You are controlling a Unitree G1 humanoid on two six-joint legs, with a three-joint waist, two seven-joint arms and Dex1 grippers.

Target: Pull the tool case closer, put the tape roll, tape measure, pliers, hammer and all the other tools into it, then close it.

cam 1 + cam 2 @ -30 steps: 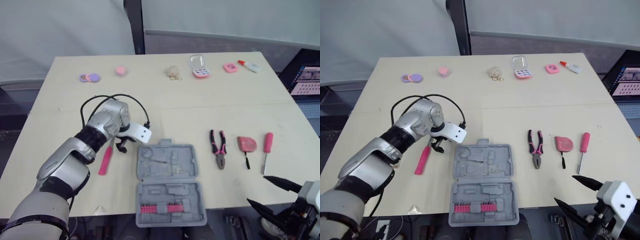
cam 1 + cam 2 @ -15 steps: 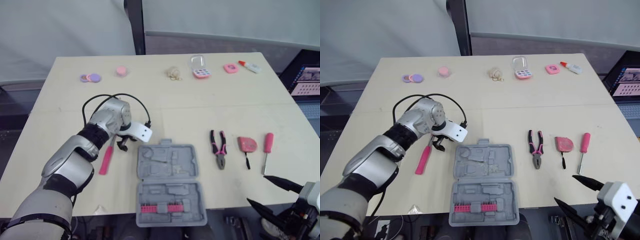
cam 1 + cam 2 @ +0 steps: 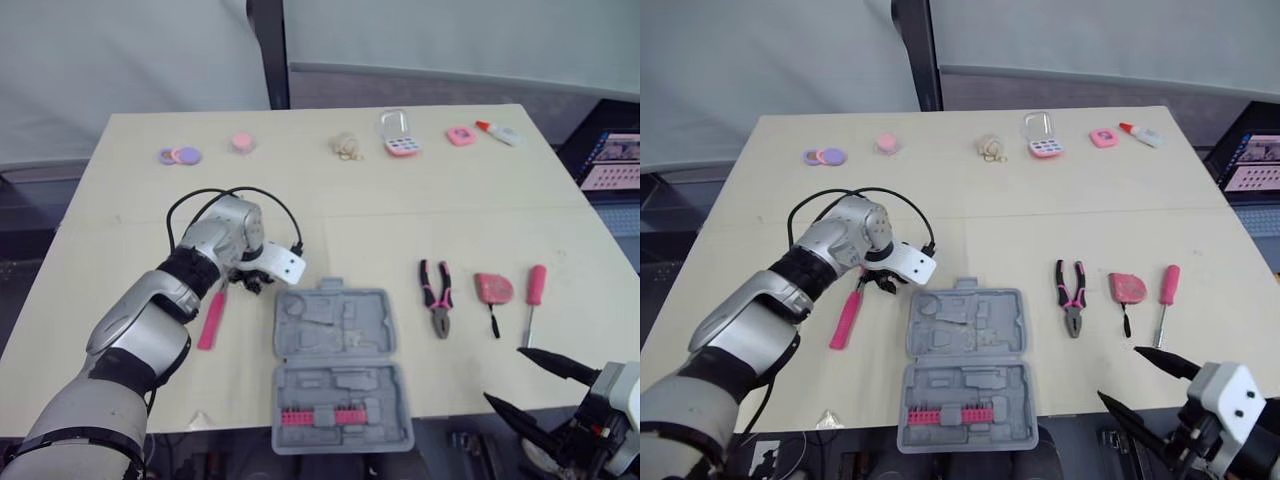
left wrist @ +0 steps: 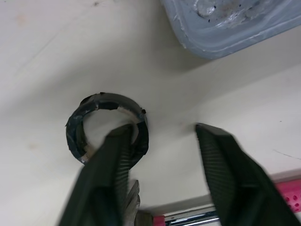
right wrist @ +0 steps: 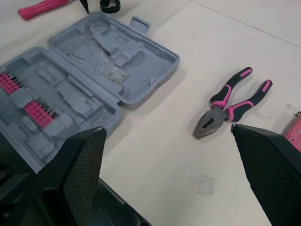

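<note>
Creeping slightly forward since second ago, left gripper (image 3: 250, 282) sits by far-left corner of tool case (image 3: 335, 365); hammer (image 3: 212, 318) alongside. Right gripper (image 3: 503, 374) nudged inward, prongs wide, empty. Pliers (image 3: 437, 297), tape measure (image 3: 493, 288) untouched.

Left wrist view: jaws apart, one finger (image 4: 117, 150) over tape roll (image 4: 80, 127) rim, other outside. Likely lining up grasp.

Right wrist view: case open, awaiting tools.

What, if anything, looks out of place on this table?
The open tool case sits at the table front: its near end juts a little past the near edge and overhangs. The lid's inside looks scuffed. Nothing is spilled.
</note>
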